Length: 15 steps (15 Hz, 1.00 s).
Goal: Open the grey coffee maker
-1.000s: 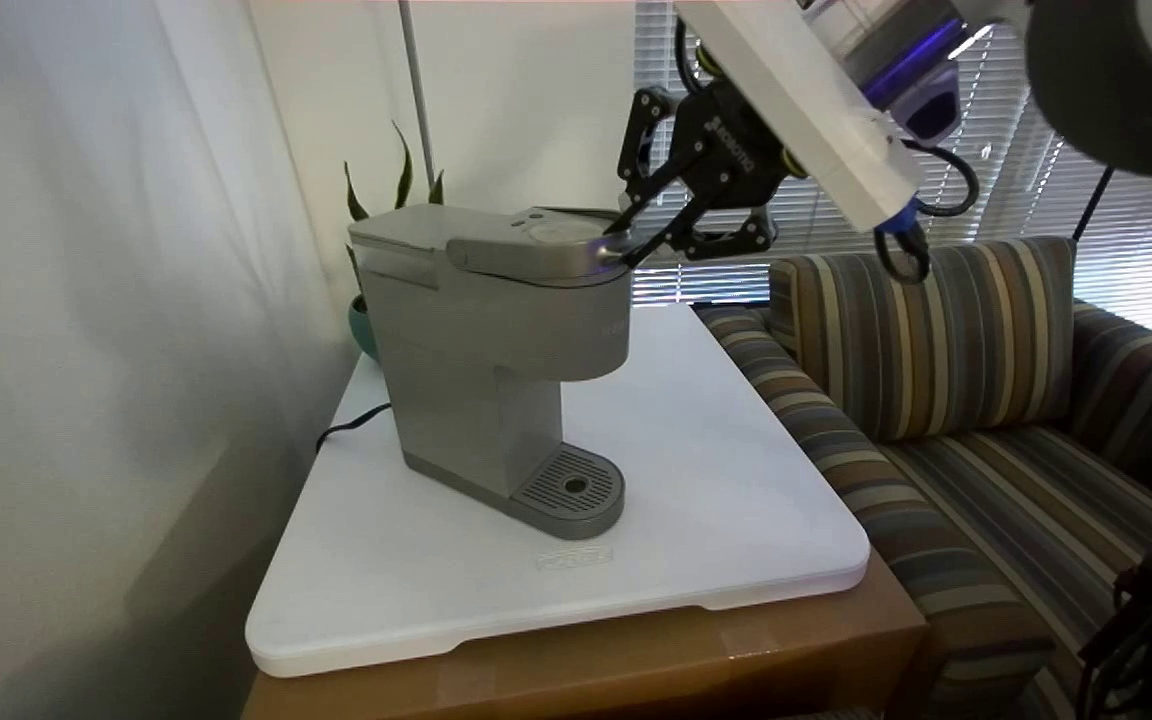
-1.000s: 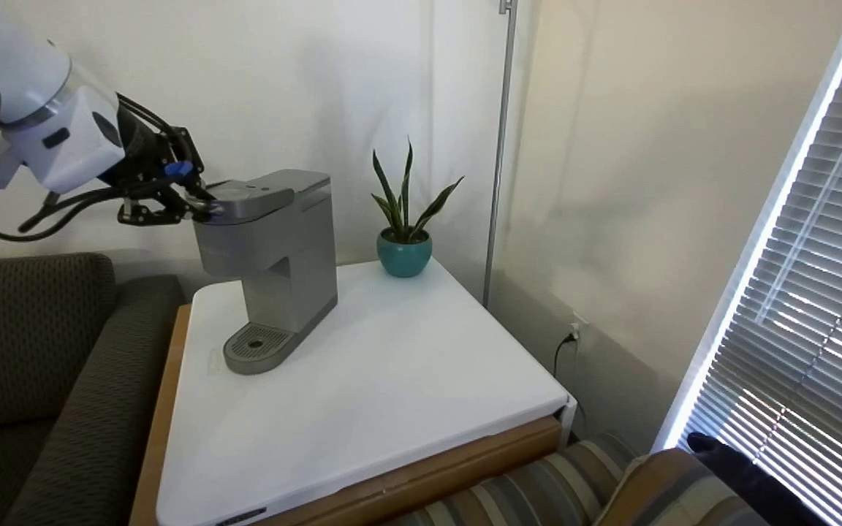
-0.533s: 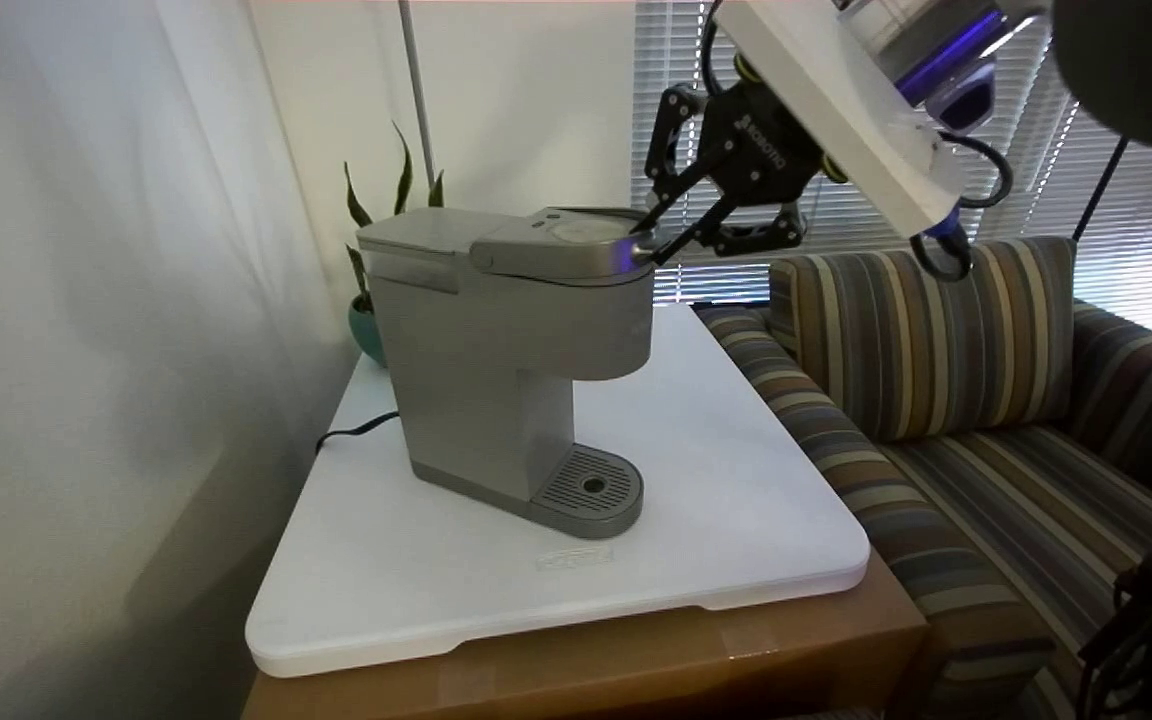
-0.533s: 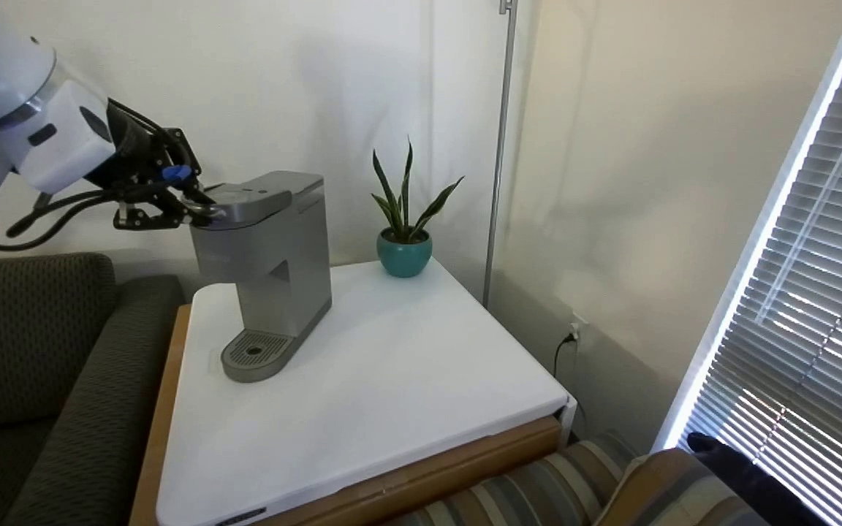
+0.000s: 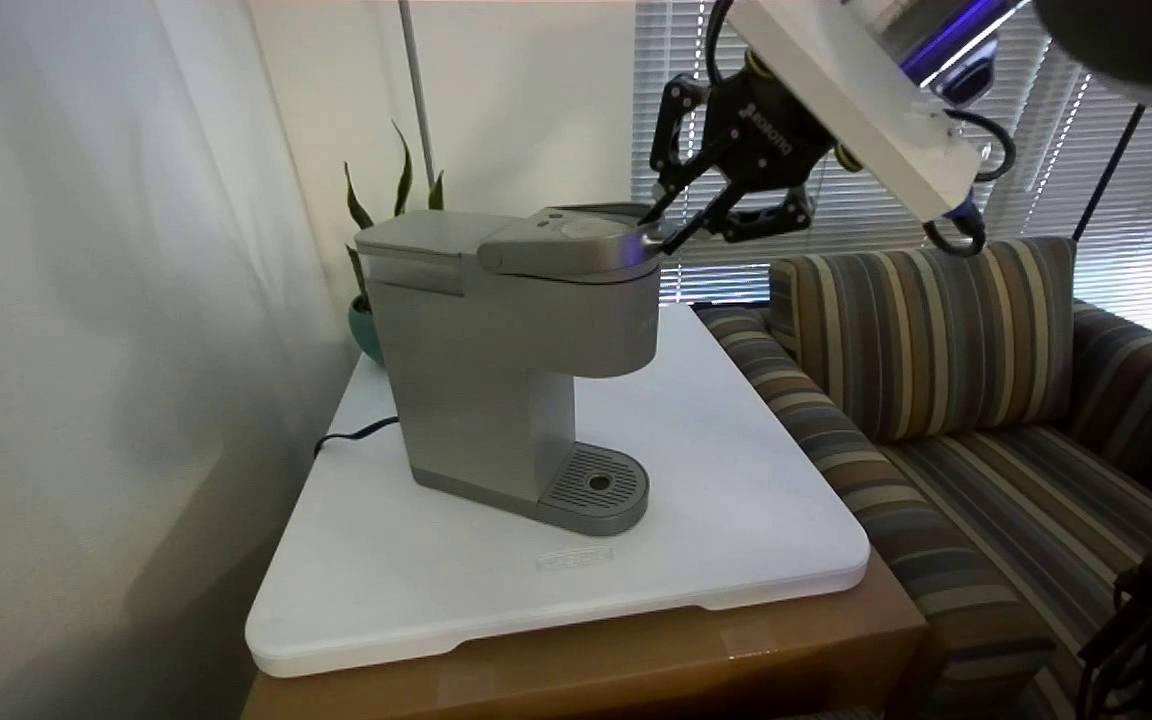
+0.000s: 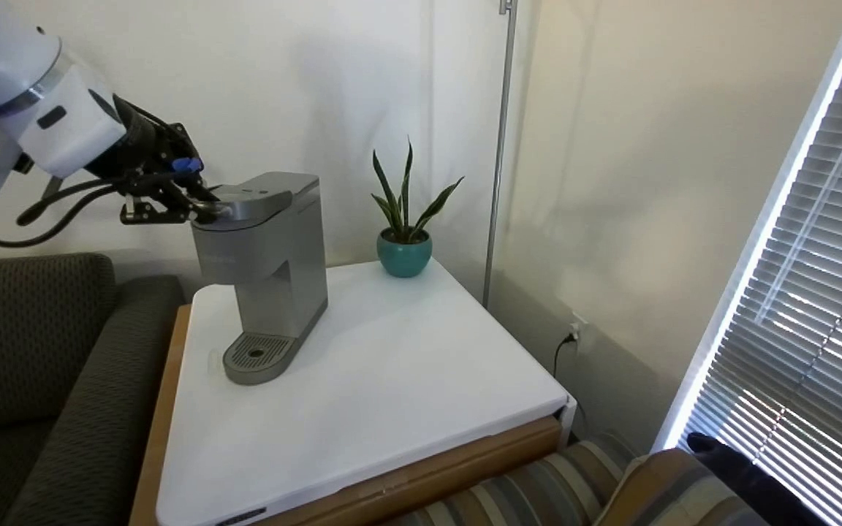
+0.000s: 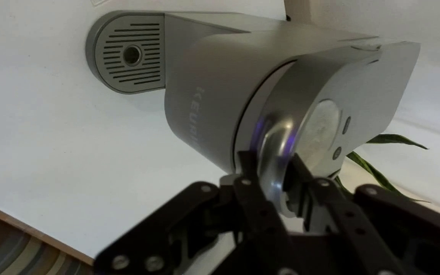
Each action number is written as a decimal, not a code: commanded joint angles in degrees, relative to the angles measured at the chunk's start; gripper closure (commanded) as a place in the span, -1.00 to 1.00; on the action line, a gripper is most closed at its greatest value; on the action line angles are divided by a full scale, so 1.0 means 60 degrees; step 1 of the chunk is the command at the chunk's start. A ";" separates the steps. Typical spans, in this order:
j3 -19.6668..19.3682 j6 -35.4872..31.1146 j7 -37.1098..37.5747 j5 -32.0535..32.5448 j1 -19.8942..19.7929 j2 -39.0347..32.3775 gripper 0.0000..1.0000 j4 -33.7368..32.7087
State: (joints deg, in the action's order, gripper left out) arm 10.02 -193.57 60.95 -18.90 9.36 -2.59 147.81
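In an exterior view the grey coffee maker [image 5: 516, 330] stands upright on the white worktop [image 5: 416, 590], its drip tray [image 5: 576, 508] pointing to the right and a black cord [image 5: 361, 433] trailing from behind it. The lid [image 5: 556, 255] lies down on the body. The hand [image 5: 658, 235] slants in from the upper right and pinches the front of the lid. Below the worktop shows a brown support [image 5: 586, 665], and a striped armchair [image 5: 936, 345] sits to the right, with window blinds [image 5: 1126, 230] behind it. In an exterior view a plant [image 6: 395, 215] in a teal pot [image 6: 404, 257] stands near a corner of the worktop, well apart from the coffee maker, and a dark sofa [image 6: 19, 343] fills the lower left. Here the hand comes from the left to the front of the lid. In the wrist view the two black fingers [image 7: 247, 164] stand on either side of a shiny metal handle [image 7: 275, 147] at the front of the lid, the handle caught between them. On top of the lid are a round pale disc [image 7: 321, 126] and two small dark ovals [image 7: 346, 125]. Pale lettering [image 7: 195, 108] marks the body, its end hard to read, and the slotted drip tray with its round hole [image 7: 132, 55] lies at the upper left.
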 commanded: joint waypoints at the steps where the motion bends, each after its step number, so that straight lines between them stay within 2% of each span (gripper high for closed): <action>1: -0.0124 0.2068 -0.0594 0.0026 -0.0111 0.0750 0.88 -0.0583; 2: -0.0190 0.2834 -0.0734 0.0021 -0.0148 0.0862 0.88 -0.0849; 5: -0.0317 0.4561 0.0564 0.1975 -0.0500 0.1111 0.88 -0.1563; 7: -0.0299 0.5638 0.1215 0.2906 -0.0562 0.1094 0.88 -0.2201; 11: -0.0231 0.7133 0.1650 0.3552 -0.0428 0.0815 0.88 -0.3259; 15: -0.0197 0.8018 0.1767 0.3920 -0.0365 0.0598 0.88 -0.4130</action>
State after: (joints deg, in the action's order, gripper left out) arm 8.47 -149.84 70.59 2.63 7.13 2.13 128.11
